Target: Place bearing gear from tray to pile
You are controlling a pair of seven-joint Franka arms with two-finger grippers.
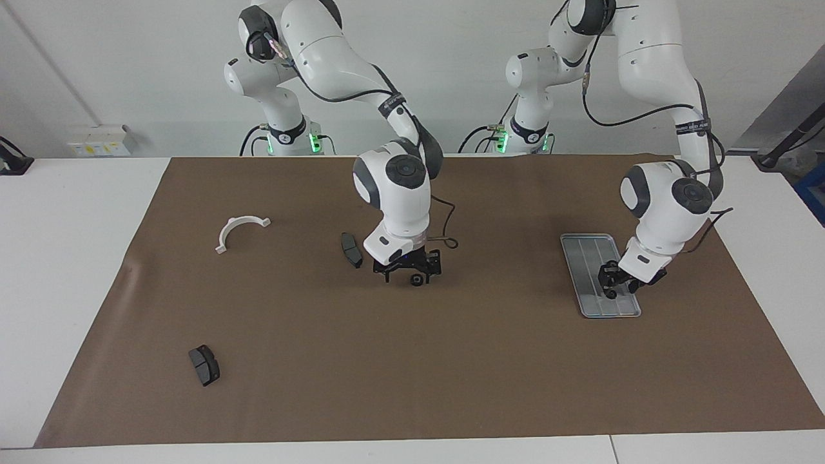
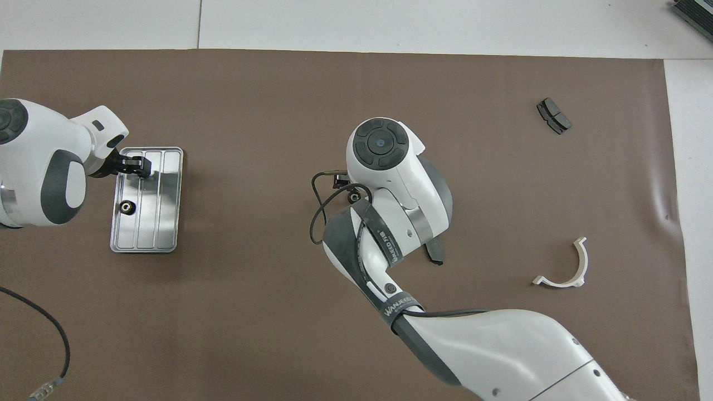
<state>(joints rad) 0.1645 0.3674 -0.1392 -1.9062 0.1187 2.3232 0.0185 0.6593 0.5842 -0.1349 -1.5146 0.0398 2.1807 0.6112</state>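
Bearing gear [image 1: 609, 294] on tray [image 1: 583, 270], lower part of the tray in the facing view, right of frame centre; sits right at the tips of left gripper [image 1: 611, 290]; cannot tell whether the fingers are closed on it or just around it; hidden under the gripper in the overhead view.

Left gripper [image 2: 136, 166] low over the tray's upper end in the overhead view, left side of frame; second gear [image 2: 127, 208] on the tray [image 2: 167, 223] just below it in that view, mid-tray, untouched.

Right gripper [image 1: 410, 274] down at frame centre of the facing view, over loose gear [image 1: 417, 279] on brown mat [image 1: 451, 374]; fingers spread wide, gear low between them; contact not clear; most of that gear [image 2: 352, 196] visible beside the wrist in the overhead view.

Pile parts scattered, well apart: dark pad [image 1: 351, 249] just left of the right gripper in the facing view; white half-ring bracket [image 1: 240, 231] upper left of frame; second dark pad [image 1: 204, 365] lower left of frame.
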